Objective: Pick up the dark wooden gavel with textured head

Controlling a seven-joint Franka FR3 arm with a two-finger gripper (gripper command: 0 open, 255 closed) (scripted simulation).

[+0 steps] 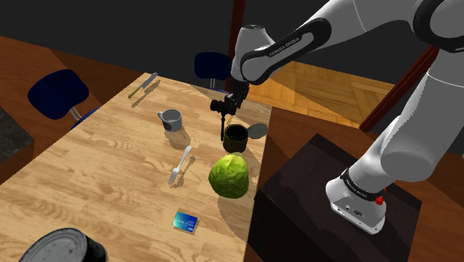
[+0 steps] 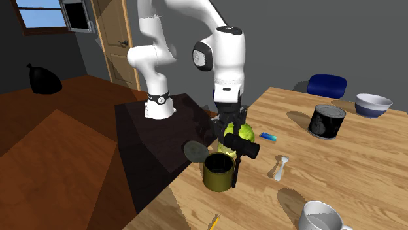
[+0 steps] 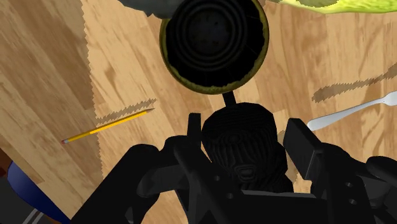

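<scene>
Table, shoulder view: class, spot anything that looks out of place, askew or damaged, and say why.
The olive can by the table edge stands open, its round lid tipped aside at the rim. The gavel hangs handle-down, clasped by its head in the gripper.

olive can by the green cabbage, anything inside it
Wrist view looks straight in: the olive can has a dark ringed bottom, nothing lying in it. The grey lid covers a bit of rim; the gavel in the gripper covers none of the inside.

White lettering reading FRANKA EMIKA runs along the dark band of the arm point(image 1: 281, 46), up above the can point(image 1: 236, 138).
</scene>
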